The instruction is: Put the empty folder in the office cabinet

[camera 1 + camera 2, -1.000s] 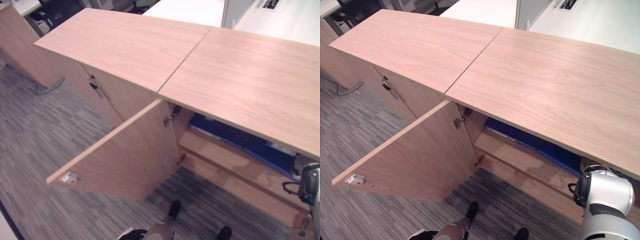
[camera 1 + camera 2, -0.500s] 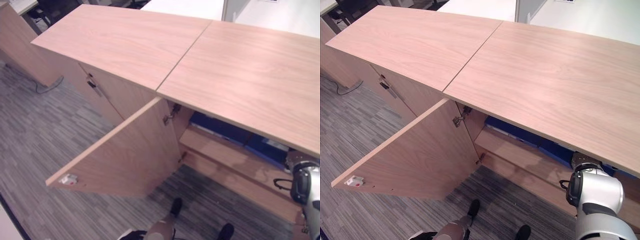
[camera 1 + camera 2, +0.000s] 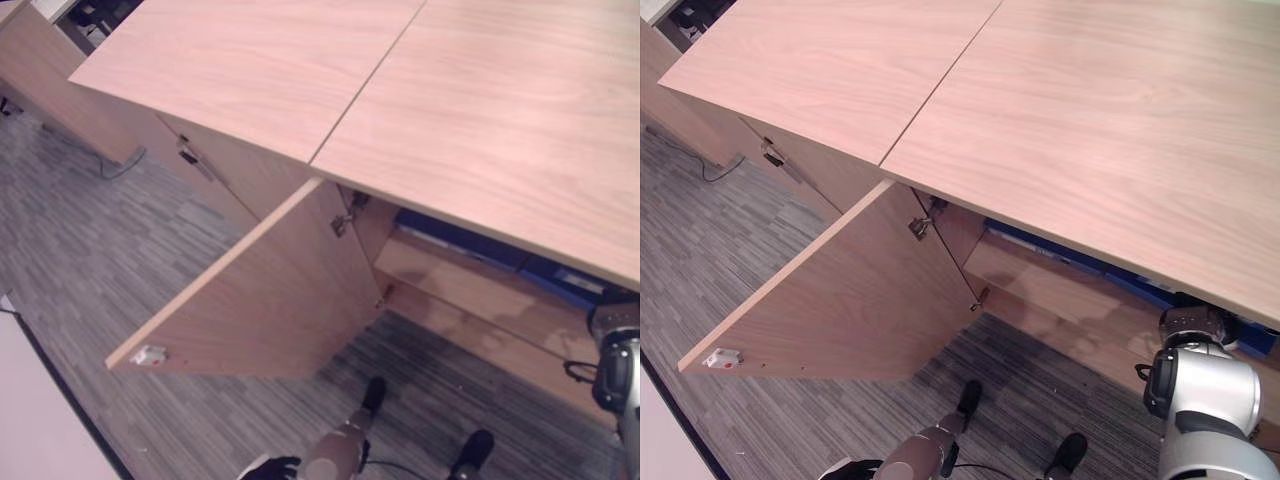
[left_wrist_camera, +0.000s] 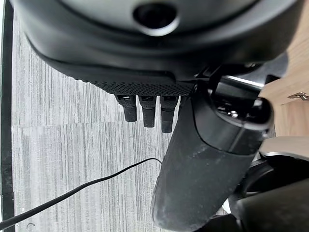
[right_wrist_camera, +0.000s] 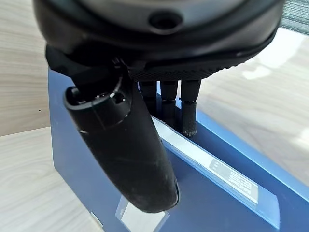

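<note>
The blue folder (image 5: 203,193) stood inside the office cabinet (image 3: 1120,130), on its wooden shelf (image 3: 1040,285) under the right half of the cabinet's top, with a white label strip running along its spine. In the right wrist view the right hand (image 5: 159,58) sat directly over the folder: its fingers (image 5: 187,108) pointed down onto the spine and the thumb (image 5: 125,150) lay across the blue side face, but whether they were actually clamped on the folder or merely resting against it could not be told. From the head views more blue (image 3: 470,238) showed deep in the cabinet beneath the top's front edge, and the right arm reached in at the shelf's right end. The cabinet door (image 3: 840,300) hung wide open, swung out to the left over the grey striped carpet (image 3: 90,250), with a small white catch (image 3: 720,357) near its free corner and hinges (image 3: 921,226) at the cabinet's edge. The left hand (image 4: 164,101) hung low over the carpet beside the door, its fingers loosely extended and its thumb apart, holding nothing.
</note>
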Available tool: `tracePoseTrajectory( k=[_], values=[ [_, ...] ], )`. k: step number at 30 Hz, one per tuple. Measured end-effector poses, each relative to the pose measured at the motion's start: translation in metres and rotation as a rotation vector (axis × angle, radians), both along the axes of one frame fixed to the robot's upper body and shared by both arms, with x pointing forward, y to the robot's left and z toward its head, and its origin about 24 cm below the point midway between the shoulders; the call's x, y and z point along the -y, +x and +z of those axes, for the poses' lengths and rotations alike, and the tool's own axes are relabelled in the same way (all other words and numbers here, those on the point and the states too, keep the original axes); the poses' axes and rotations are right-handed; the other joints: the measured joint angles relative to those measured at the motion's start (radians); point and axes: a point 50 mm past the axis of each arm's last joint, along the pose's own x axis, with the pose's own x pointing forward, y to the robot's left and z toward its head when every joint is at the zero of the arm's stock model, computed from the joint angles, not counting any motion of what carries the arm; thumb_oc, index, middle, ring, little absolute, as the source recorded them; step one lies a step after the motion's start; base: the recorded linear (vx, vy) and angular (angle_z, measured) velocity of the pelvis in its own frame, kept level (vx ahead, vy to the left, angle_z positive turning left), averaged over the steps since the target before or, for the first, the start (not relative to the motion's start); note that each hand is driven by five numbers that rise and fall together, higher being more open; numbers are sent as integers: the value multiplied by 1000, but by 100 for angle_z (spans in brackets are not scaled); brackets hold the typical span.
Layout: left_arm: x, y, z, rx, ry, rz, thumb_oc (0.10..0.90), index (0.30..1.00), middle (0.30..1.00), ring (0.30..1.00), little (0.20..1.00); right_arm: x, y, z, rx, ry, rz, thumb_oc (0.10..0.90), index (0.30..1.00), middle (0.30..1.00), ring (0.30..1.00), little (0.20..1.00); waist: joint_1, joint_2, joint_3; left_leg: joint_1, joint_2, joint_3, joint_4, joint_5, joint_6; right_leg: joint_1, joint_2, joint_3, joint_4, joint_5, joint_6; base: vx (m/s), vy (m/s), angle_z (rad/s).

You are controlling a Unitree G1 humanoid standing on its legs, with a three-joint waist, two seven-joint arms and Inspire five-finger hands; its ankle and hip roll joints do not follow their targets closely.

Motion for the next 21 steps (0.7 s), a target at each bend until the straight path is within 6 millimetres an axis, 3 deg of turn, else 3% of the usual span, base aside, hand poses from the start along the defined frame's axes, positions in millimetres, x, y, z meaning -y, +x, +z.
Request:
tracePoseTrajectory(
  k=[8, 21],
  values=[
    [6, 2, 2, 21, -38, 14, 800, 900, 900, 900, 900, 24, -4, 33, 61, -167, 9, 800, 900, 900, 900, 900, 4, 46, 30, -64, -17, 0, 0, 0, 1, -96, -34, 8, 71, -4, 2, -32, 28, 1],
    [8, 0, 3, 20, -64, 46, 800, 900, 900, 900, 900, 21, 2, 39, 66, -249, 77, 800, 900, 900, 900, 900, 0, 56, 28, -95, -13, -3, 4, -1, 1, -164, -43, 25, 153, -30, -3, 4, -8, -1]
  ],
)
